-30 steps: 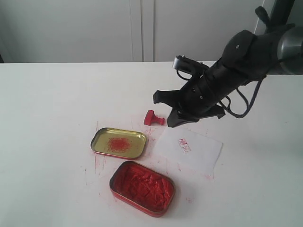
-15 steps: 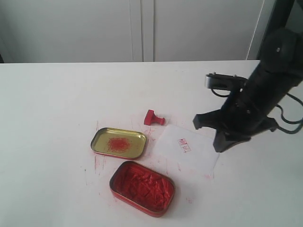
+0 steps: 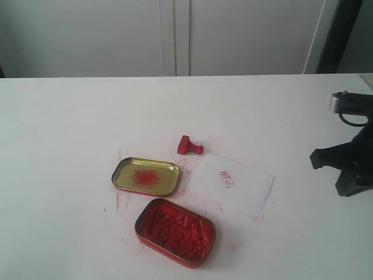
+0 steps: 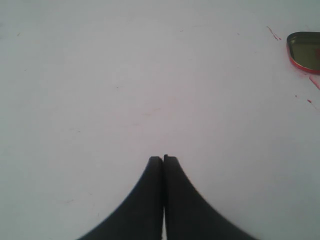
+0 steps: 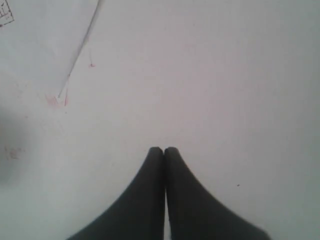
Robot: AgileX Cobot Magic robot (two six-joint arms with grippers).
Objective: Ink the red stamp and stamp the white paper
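The red stamp [image 3: 189, 145] lies tipped on its side on the white table, just behind the white paper [image 3: 232, 184]. A small red stamp mark [image 3: 227, 179] shows on that sheet. My right gripper [image 3: 349, 169] hangs at the far right edge of the exterior view, well away from the paper and the stamp. In the right wrist view it [image 5: 163, 150] is shut with nothing between its fingers, and a corner of the paper [image 5: 40, 30] shows beyond it. My left gripper [image 4: 163, 159] is shut and empty over bare table; the exterior view does not show it.
A gold-lined open tin lid [image 3: 145, 176] with a red smear lies left of the paper; its rim [image 4: 305, 50] also shows in the left wrist view. The red ink-filled tin [image 3: 175, 231] sits in front of it. Red scratches mark the tabletop around both tins.
My right arm has drawn back from beside the stamp, across the paper, to the right edge of the view. The stamp, paper and tins have not moved.
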